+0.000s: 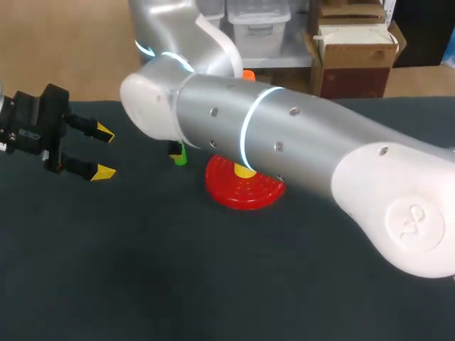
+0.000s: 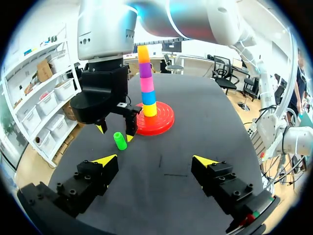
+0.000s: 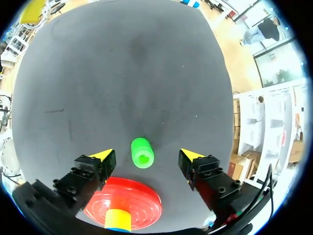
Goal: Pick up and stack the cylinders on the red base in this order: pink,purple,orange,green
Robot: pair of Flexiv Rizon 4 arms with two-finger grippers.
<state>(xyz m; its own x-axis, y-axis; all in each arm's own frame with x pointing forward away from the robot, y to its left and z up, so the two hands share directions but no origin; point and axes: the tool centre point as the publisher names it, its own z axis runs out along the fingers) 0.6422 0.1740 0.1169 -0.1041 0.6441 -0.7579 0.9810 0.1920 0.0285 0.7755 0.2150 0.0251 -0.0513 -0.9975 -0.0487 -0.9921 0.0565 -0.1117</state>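
**Stacking task, one moment, three views.** We show the green cylinder (image 3: 142, 152) resting on the dark table (image 1: 142, 284), just left of the red base (image 1: 242, 190) and apart from it. The right arm (image 1: 298, 142) comes in from the right and reaches past the middle. The right gripper (image 3: 146, 154) hangs over the green cylinder with one yellow-tipped finger on either side. We see a gap between each tip and the cylinder, so the fingers are spread wide and grasp nothing.

On the base stands a column. From the bottom up it holds a yellow piece (image 2: 149, 109), a blue piece (image 2: 148, 97), the pink cylinder (image 2: 146, 84), the purple cylinder (image 2: 145, 70) and the orange cylinder (image 2: 143, 53). In the head view the right arm hides most of this column.

The left gripper (image 1: 104, 151) hovers at the table's left side, well apart from the base. Its fingers are likewise spread wide and hold nothing.
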